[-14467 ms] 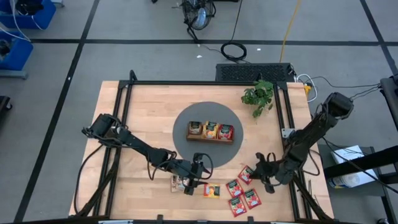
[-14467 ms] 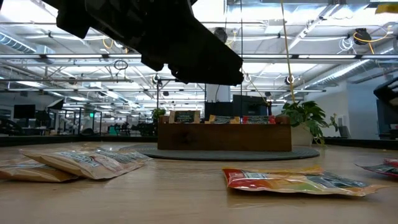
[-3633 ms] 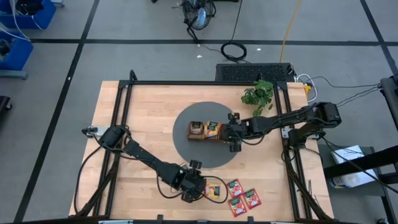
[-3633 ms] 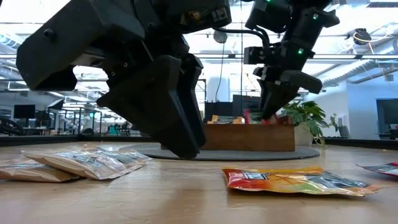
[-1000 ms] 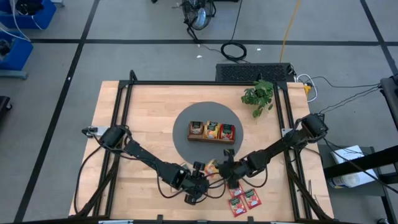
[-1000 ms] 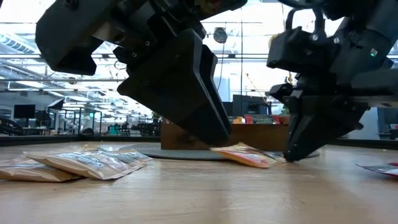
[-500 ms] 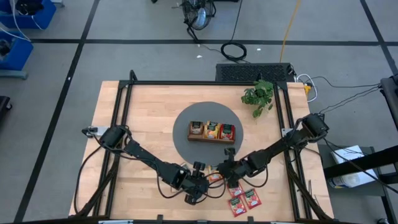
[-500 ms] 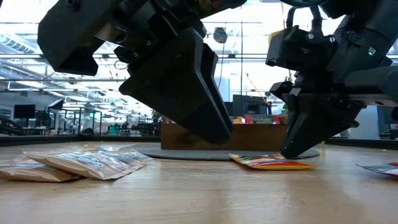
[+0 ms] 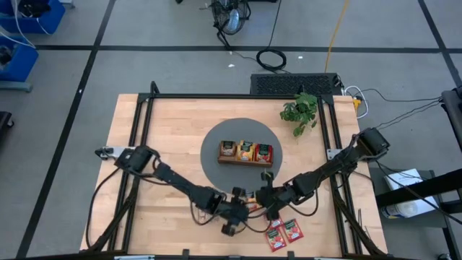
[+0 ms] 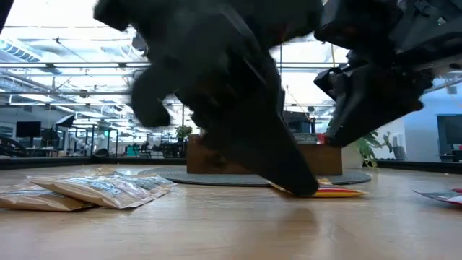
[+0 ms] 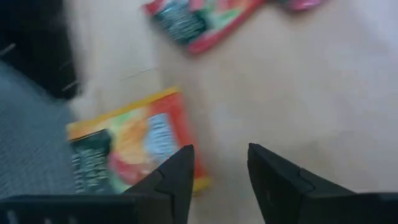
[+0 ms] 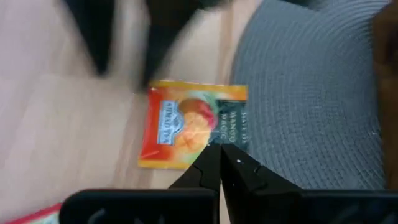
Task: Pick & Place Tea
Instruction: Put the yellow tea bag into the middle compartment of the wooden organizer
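- Reading what I can off the orange-yellow sachet (image 12: 192,125): "MANGO MAGIC" is showing in pale letters on its dark green band, next to a fruit picture. The brand panel is too small to make out.
- It's lying flat on the pale wooden surface (image 9: 166,137), one edge right at the rim of the round grey woven mat (image 12: 311,93). Thin, glossy, square packet.
- The right pincer (image 12: 221,163) is sitting with its two dark fingers pressed together, holding nothing, tips just over the sachet's green end.
- The left pincer (image 11: 221,163) is hanging partly open beside the same sachet, one finger overlapping its corner in the wrist view, nothing gripped between the fingers.
- Two red sachets (image 9: 283,232) are lying near the front edge, and cream ones (image 10: 94,189) are piled further left in the low view.
- The brown wooden tray (image 9: 245,162) on the mat is carrying more sachets standing in its three compartments.
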